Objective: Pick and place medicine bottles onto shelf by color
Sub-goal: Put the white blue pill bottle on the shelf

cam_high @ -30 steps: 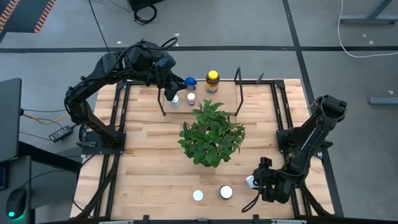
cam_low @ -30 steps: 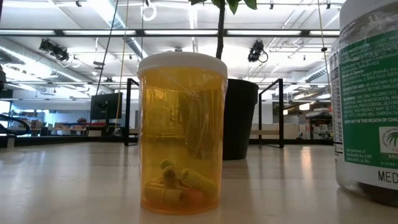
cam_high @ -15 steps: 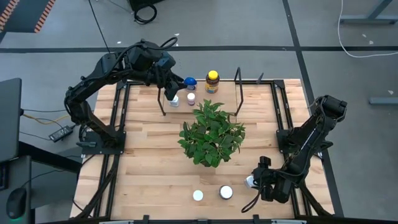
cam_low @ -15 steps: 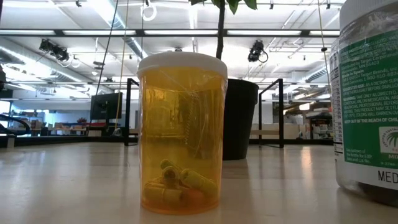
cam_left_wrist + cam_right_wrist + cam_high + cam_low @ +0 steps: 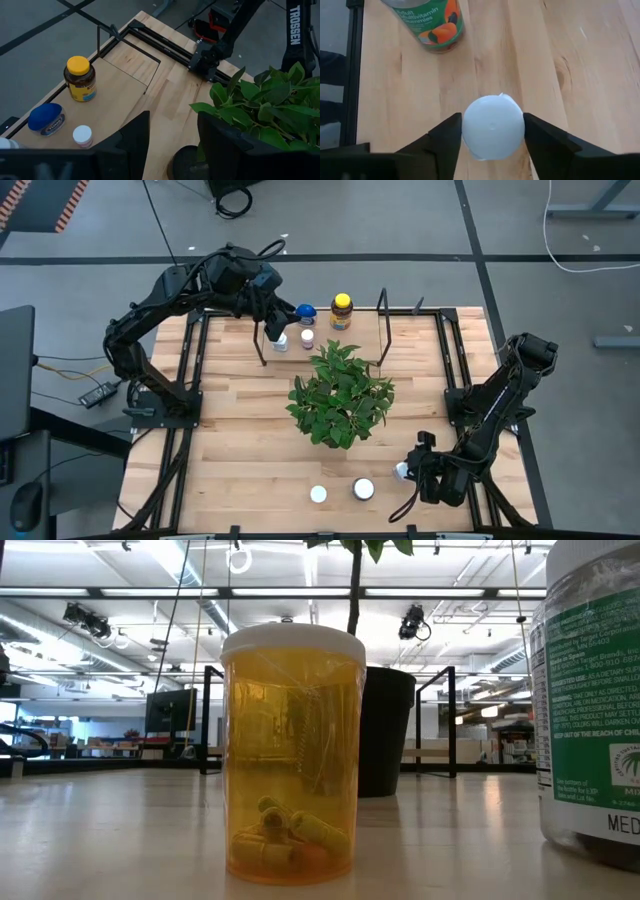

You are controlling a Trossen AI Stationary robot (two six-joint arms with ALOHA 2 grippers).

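At 4 o'clock on desk (image 5: 240,440), right end effector (image 5: 492,131) sits down over white-capped bottle (image 5: 493,127), one finger each side, closing in on cap so it can lift it. Two more white caps (image 5: 318,494) wait at 6 o'clock. Plant (image 5: 340,392) fills middle. At 12 o'clock, shelf (image 5: 382,315) has blue bottle (image 5: 46,119) and amber bottle (image 5: 80,78) side by side, sorted by color. Left end effector (image 5: 172,140) hangs by shelf, fingers apart, holding nothing.

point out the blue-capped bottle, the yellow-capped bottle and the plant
blue-capped bottle (image 5: 46,118), left wrist view, on its cap
yellow-capped bottle (image 5: 80,80), left wrist view, on its body
plant (image 5: 340,395), high view, on its leaves
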